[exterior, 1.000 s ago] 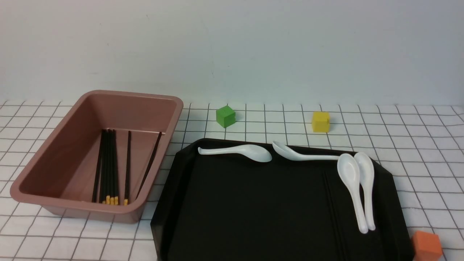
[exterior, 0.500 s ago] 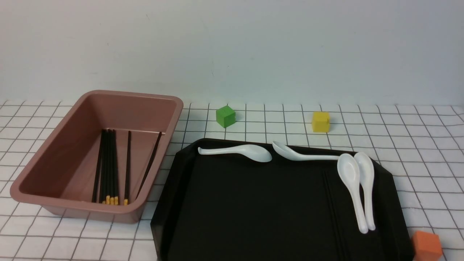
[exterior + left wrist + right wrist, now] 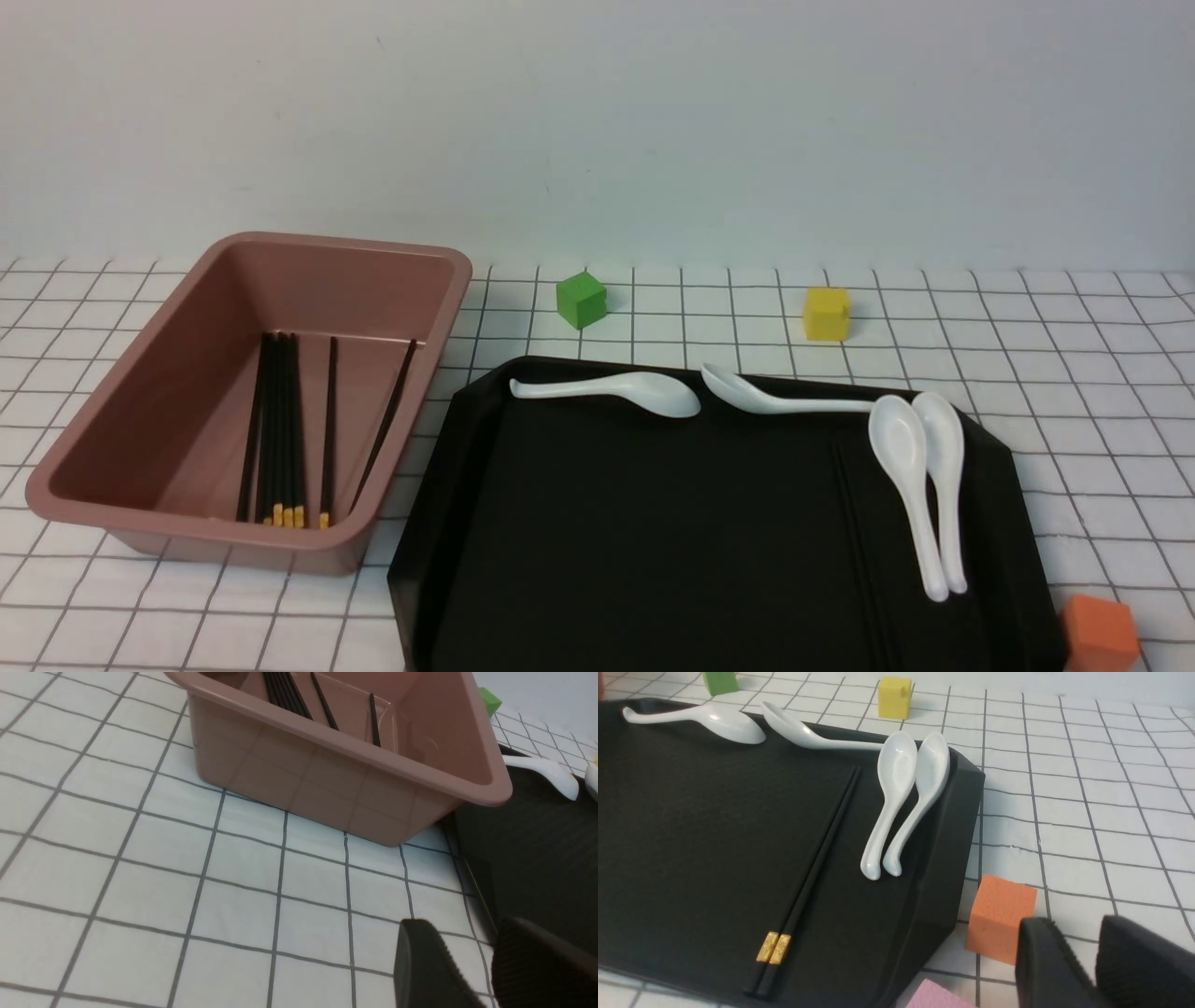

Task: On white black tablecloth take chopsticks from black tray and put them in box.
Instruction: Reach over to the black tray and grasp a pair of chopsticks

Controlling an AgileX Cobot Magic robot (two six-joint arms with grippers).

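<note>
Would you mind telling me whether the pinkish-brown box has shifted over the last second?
No. In the front view the box keeps the same spot relative to the green cube and black tray.

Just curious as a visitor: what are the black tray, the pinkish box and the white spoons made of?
The black tray: probably matte plastic, judging by its dull surface. The box: probably smooth moulded plastic; its wall mirrors the grid of the tablecloth. The spoons: glazed ceramic or melamine; the shine fits either.
</note>
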